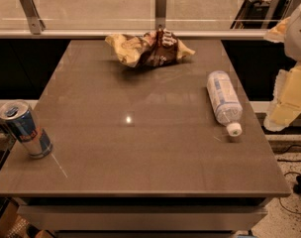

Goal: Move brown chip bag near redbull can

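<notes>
gripper [284, 108] is at the far right of the view, hanging off the table's right edge, pale yellow-white, partly cut off by the frame. it's fully open. it's holding nothing that i can see and touches no object.

table [140, 148]: brown, glossy top, one light glint near the middle.

positions relative to the gripper:
- water bottle [223, 100]: the closest item, just to the left of the gripper in the view, on the table's right side. lying on its side, white cap [234, 129] pointing toward the near edge. apart from the gripper, no contact.
- brown chip bag [149, 48]: further left of the gripper and toward the far edge of the table, roughly centred along that edge. crumpled, dark brown middle, pale tan ends, lying flat on the top. well apart from the gripper, with the bottle sitting closer to the gripper than the bag does.
- redbull can [25, 129]: the item furthest from the gripper, clear across the table on the left edge, toward the near side. standing on its base, blue and silver, silver top visible.

bag and can are well apart: bag at the far middle, can at the near left, bare tabletop between them.

behind the table, beyond the bag: a glass rail with a metal post [161, 6]. below the gripper, dark cables [294, 182] on the speckled floor.
</notes>
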